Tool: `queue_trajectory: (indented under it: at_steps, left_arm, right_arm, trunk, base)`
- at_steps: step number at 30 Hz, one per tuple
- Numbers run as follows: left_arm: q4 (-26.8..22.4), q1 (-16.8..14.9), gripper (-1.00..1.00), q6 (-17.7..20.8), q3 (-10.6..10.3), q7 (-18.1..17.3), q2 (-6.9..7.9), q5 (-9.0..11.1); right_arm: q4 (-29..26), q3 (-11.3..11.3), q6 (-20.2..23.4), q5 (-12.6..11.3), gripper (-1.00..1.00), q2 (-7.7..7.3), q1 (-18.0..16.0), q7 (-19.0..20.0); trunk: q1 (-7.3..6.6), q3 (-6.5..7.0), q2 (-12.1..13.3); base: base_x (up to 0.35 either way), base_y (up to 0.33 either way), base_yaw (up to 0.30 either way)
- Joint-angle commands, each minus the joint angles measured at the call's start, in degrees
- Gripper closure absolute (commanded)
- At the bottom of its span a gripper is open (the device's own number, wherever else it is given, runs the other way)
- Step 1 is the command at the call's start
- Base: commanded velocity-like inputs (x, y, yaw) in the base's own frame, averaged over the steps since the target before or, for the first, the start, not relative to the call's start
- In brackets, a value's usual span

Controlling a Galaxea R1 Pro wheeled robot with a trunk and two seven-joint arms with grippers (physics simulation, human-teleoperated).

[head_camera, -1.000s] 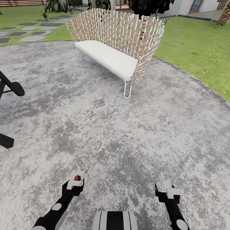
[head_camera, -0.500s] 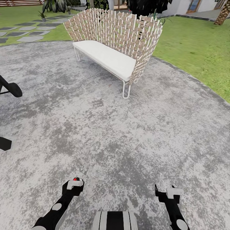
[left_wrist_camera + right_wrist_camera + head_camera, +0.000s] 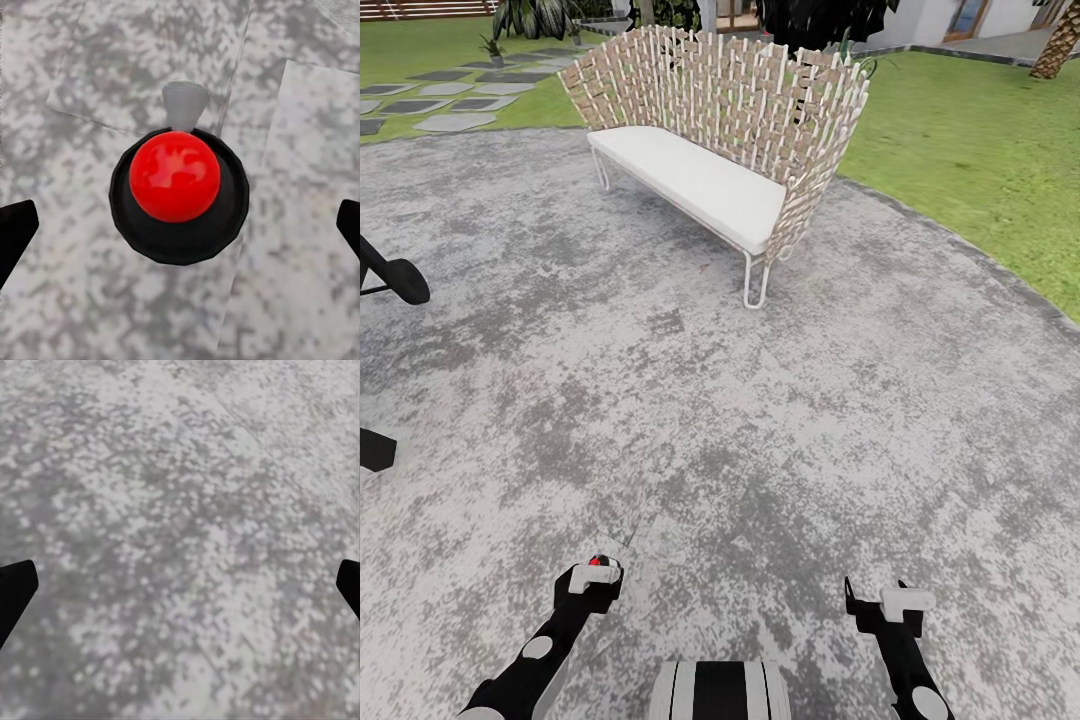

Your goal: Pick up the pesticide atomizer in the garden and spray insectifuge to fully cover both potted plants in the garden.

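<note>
The pesticide atomizer (image 3: 176, 176) has a red ball top on a black round cap, a grey nozzle and a see-through body. My left gripper (image 3: 180, 232) is open around it, with its black fingertips (image 3: 16, 232) wide apart on either side. In the head view the red top (image 3: 598, 561) sits at the left gripper (image 3: 592, 578), low over grey paving. My right gripper (image 3: 880, 600) stands open with only paving between its fingertips (image 3: 15, 589). One small potted plant (image 3: 493, 46) stands far off by the stepping stones (image 3: 455, 122) on the garden lawn (image 3: 970, 150).
A woven bench (image 3: 710, 120) with a white cushion stands ahead on the round grey patio (image 3: 760, 400). Black furniture legs (image 3: 395, 280) reach in from the left edge. Shrubs, a palm trunk (image 3: 1060, 45) and a house wall line the far side.
The whole view shifted slightly a second ago, so the bench sits a little further left; since half a second ago nothing has moved. Both arms keep their pose.
</note>
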Motion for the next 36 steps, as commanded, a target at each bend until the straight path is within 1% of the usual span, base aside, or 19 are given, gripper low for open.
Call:
queue_trajectory:
  at_steps: [1,24,36]
  left_arm:
    - [0.0,0.0,1.00,-0.2,0.5,-0.4,-0.04,-0.4]
    - [-0.1,0.0,1.00,-0.2,0.5,-0.4,-0.05,-0.4]
    - [-0.3,0.0,1.00,-0.2,0.5,-1.0,0.06,-0.4]
  right_arm:
    - [0.0,0.1,-0.1,0.2,-1.00,-0.01,0.0,-0.2]
    - [0.2,0.2,-0.1,0.2,-1.00,0.03,0.0,-0.2]
    - [0.2,0.2,-0.1,0.2,-1.00,0.07,-0.1,-0.2]
  trunk:
    - [-0.01,-0.03,0.0]
    - [-0.01,-0.03,0.0]
    - [-0.32,2.63,0.1]
  base:
    - [0.000,0.000,0.000]
    - [0.000,0.000,0.000]
    - [0.000,0.000,0.000]
